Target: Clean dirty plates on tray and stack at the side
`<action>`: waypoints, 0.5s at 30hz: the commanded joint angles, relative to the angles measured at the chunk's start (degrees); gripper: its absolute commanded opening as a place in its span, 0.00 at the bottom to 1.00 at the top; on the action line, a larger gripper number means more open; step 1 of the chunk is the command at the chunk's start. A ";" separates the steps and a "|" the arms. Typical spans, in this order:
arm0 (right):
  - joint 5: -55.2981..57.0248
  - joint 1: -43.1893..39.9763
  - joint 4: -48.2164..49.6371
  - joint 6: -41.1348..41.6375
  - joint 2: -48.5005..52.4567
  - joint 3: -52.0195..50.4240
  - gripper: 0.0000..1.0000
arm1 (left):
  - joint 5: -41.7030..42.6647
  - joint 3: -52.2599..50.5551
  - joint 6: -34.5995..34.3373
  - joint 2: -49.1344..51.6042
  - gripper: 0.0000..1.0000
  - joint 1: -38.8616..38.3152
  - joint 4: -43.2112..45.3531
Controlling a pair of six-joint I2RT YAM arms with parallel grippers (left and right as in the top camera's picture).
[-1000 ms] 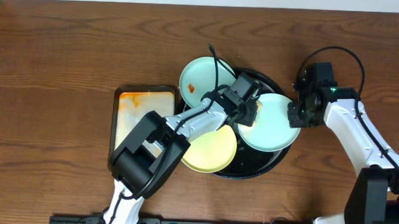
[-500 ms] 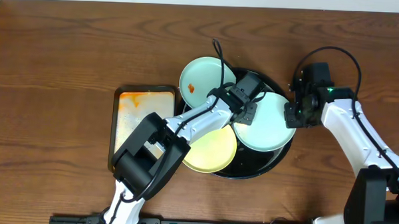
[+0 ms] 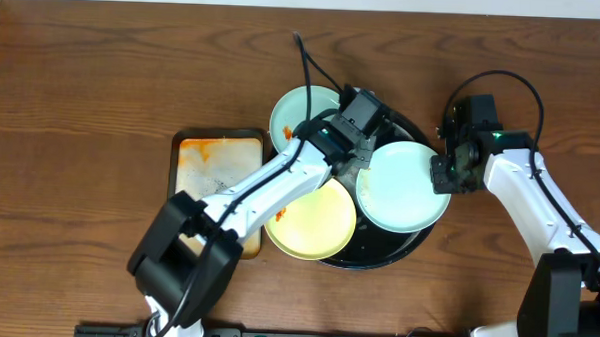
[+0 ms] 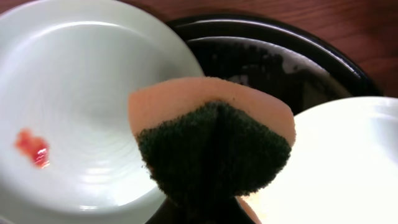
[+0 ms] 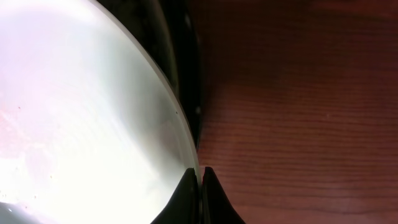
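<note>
Left gripper [image 3: 357, 125] is clenching an orange-and-green sponge [image 4: 211, 149] over the black tray [image 3: 377, 257]. Right gripper [image 5: 200, 180] is pinching the mint plate [image 3: 404, 187] by its rim. The tray is carrying 3 plates [image 3: 313, 224].

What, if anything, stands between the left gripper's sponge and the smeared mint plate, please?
Nothing visible does. The sponge hangs at the edge of the smeared mint plate, whose orange smear lies uncovered; the black tray and the other mint plate lie off to the other side.
</note>
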 commanded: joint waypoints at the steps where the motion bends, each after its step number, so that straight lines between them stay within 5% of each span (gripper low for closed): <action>1: 1.66 -0.31 -0.04 -0.24 -0.37 -0.04 0.01 | -0.76 0.92 -2.03 -2.40 0.09 1.38 -1.22; 15: 1.66 0.07 -0.02 -0.24 -0.37 -0.04 0.01 | 16.98 -1.42 -2.49 7.02 0.08 -1.31 12.70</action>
